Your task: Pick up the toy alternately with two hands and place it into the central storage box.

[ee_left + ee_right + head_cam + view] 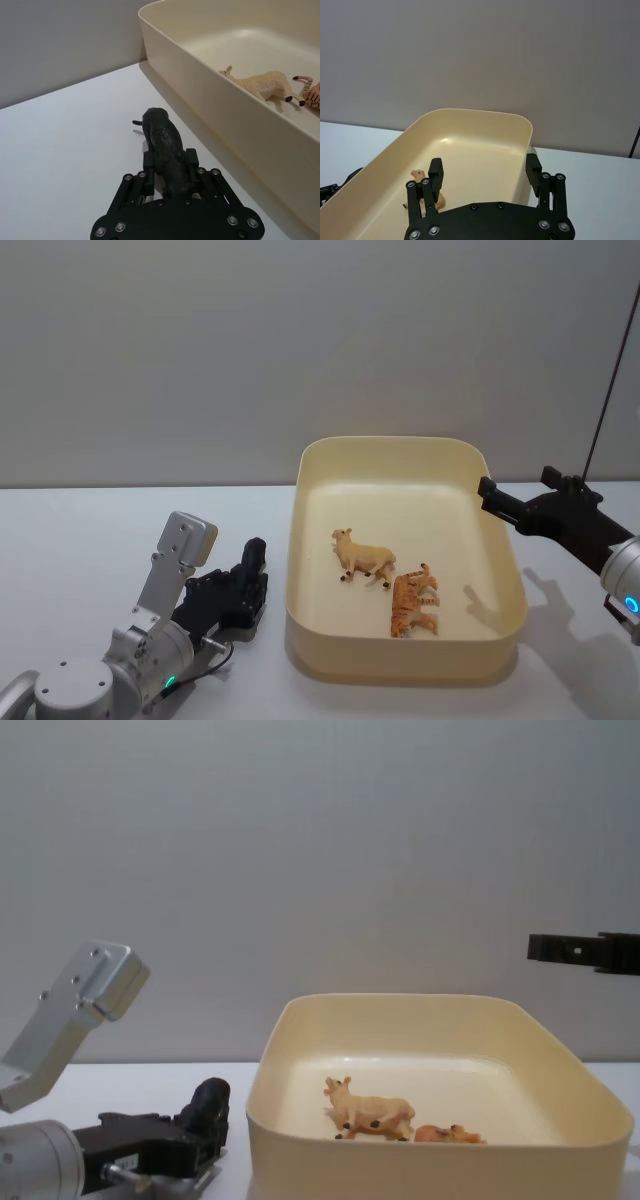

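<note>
The storage box (pixel 312 540) is showing a pale cream-yellow colour, plain, with no pattern. Inside it, one toy animal (pixel 364 557) is appearing light cream with small dark hooves, and the other toy (pixel 413 602) is wearing orange with darker stripes. The left gripper (pixel 169 166) is black, and the toy (pixel 167 144) between its fingers is also looking black. The right gripper (pixel 485 177) is black too. The table (pixel 80 540) is appearing white, and the wall (pixel 250 350) is plain grey.
</note>
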